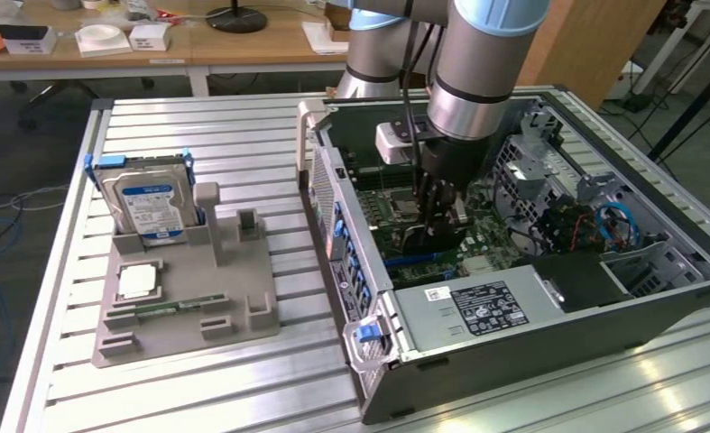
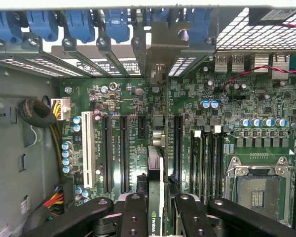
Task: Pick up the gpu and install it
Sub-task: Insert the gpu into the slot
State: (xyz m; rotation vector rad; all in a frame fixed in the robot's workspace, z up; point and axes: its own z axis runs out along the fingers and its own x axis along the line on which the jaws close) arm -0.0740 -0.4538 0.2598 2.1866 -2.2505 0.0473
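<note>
My gripper (image 1: pixel 433 221) reaches down into the open computer case (image 1: pixel 643 298) and is shut on the gpu (image 1: pixel 430 242), a thin dark card held on edge. In the wrist view the gpu (image 2: pixel 156 165) runs edge-on from between my black fingers (image 2: pixel 133 212) toward its silver end bracket (image 2: pixel 160 44) at the case's rear slot openings. The gripper (image 2: pixel 156 210) holds the card just over the green motherboard (image 2: pixel 118 94), in line with the gap between the long black expansion slots (image 2: pixel 124 148). Whether its lower edge touches a slot I cannot tell.
A grey parts holder (image 1: pixel 186 311) on the slatted table carries an upright silver hard drive (image 1: pixel 150 203), a processor (image 1: pixel 138 281) and a memory stick (image 1: pixel 168 307). Inside the case are the power supply (image 1: pixel 481 307), blue and red cables (image 1: pixel 607 225), the processor socket (image 2: pixel 256 190) and a yellow cable bundle (image 2: pixel 39 113).
</note>
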